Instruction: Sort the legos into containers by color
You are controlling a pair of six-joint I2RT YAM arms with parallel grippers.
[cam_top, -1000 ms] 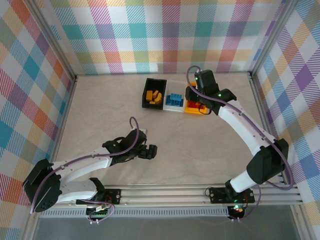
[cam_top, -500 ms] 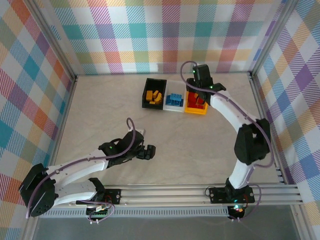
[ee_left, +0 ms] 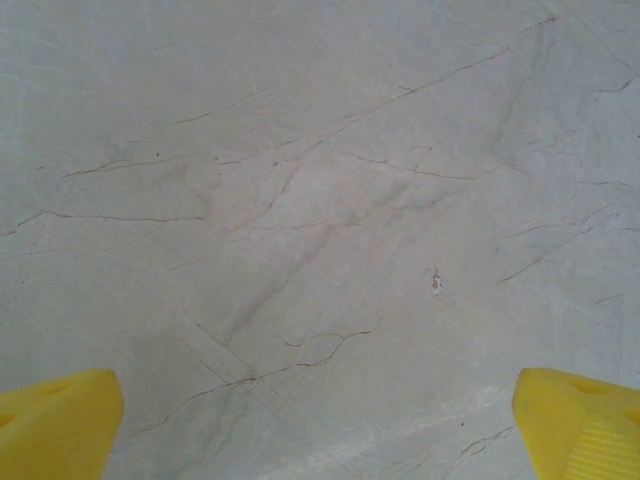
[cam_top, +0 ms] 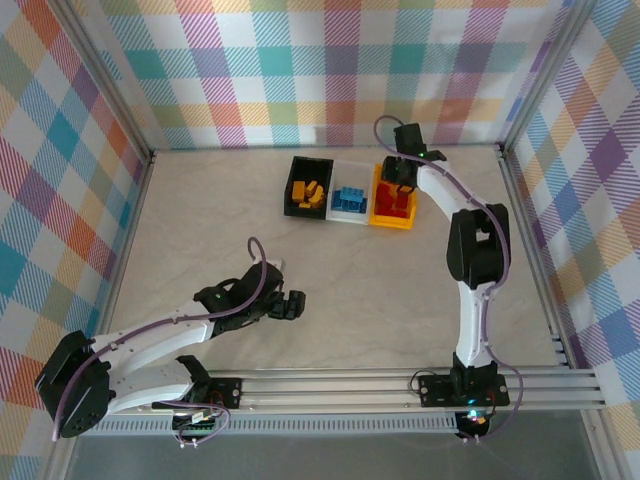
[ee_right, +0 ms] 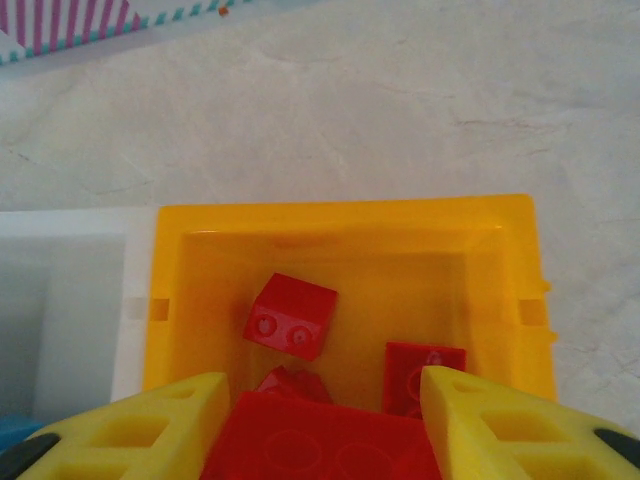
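Spreading across the scene, the pale marbled table (cam_top: 400, 300) carries both arms, the left arm (cam_top: 160, 330) lying low over its near part and the right arm (cam_top: 470, 260) reaching far out to the back. Near the far edge, the containers sit joined in a row: the black bin (cam_top: 296, 172) on the left, the white bin (cam_top: 349, 217) in the middle, the yellow-orange bin (cam_top: 378, 196) on the right. The left gripper (ee_left: 320, 425) hovers well apart from them over bare tabletop, its yellow fingertips (ee_left: 60, 420) spread wide with nothing between them. The right gripper (ee_right: 325, 420) hangs directly above the yellow-orange bin, its fingers (ee_right: 150, 430) closed against the sides of a red brick (ee_right: 320, 450). Below it, three loose red bricks (ee_right: 291, 317) lie on that bin's floor. Blue bricks (cam_top: 349, 198) fill the white bin, and yellow-orange bricks (cam_top: 308, 193) lie in the black one.
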